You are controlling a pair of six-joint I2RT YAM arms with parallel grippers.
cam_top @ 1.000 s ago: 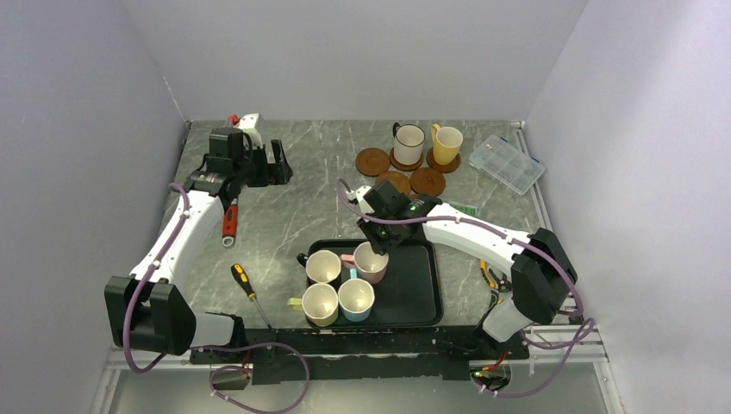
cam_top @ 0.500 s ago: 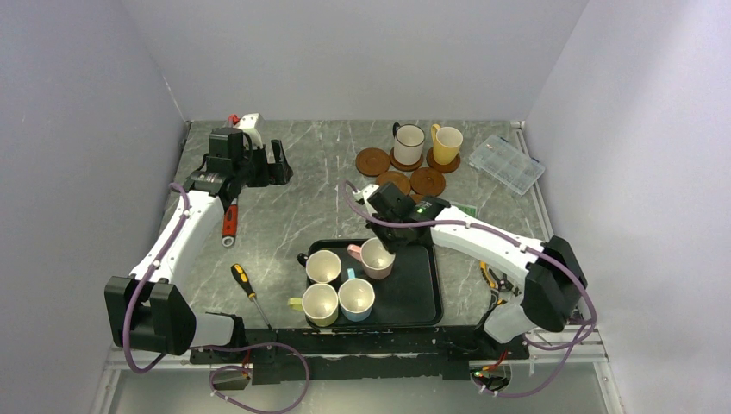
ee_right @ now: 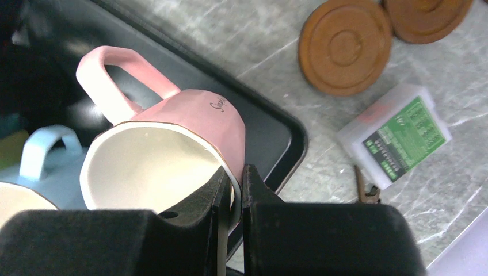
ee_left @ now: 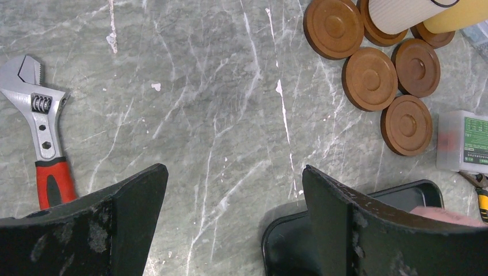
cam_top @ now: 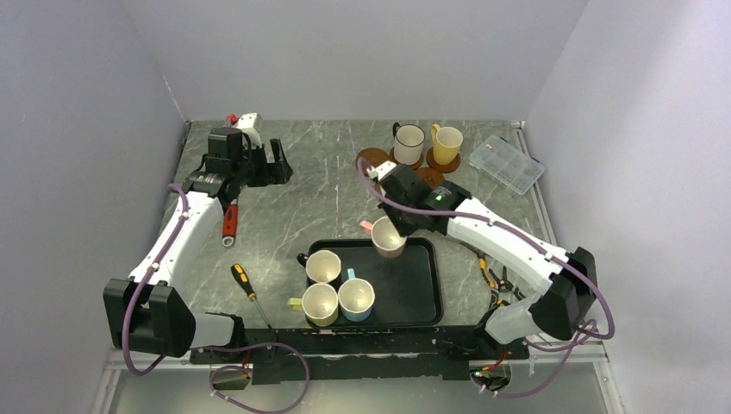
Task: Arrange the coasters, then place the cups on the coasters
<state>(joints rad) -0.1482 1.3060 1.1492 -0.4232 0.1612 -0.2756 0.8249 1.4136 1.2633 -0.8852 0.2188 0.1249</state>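
My right gripper [cam_top: 385,226] is shut on the rim of a pink cup [cam_top: 389,238], held above the far edge of the black tray [cam_top: 418,293]. In the right wrist view one finger is inside the pink cup [ee_right: 172,138] and one outside. Three cups stand on the tray: cream [cam_top: 323,266], yellow-green [cam_top: 320,304] and light blue [cam_top: 356,298]. At the back right, a white cup [cam_top: 409,143] and a yellow cup [cam_top: 446,143] stand on coasters. Bare coasters [ee_left: 334,27] [ee_left: 370,79] [ee_left: 415,59] [ee_left: 406,125] lie beside them. My left gripper [cam_top: 278,164] hangs open over bare table, far left.
A red-handled wrench [cam_top: 229,220] lies under the left arm, a screwdriver [cam_top: 246,289] left of the tray. A clear organiser box [cam_top: 512,163] sits at the back right. A small green-labelled box [ee_right: 397,132] and pliers [cam_top: 493,274] lie right of the tray.
My right gripper closed on the pink cup's rim, lifted it off the tray and carried it toward the back. The left arm has not moved.
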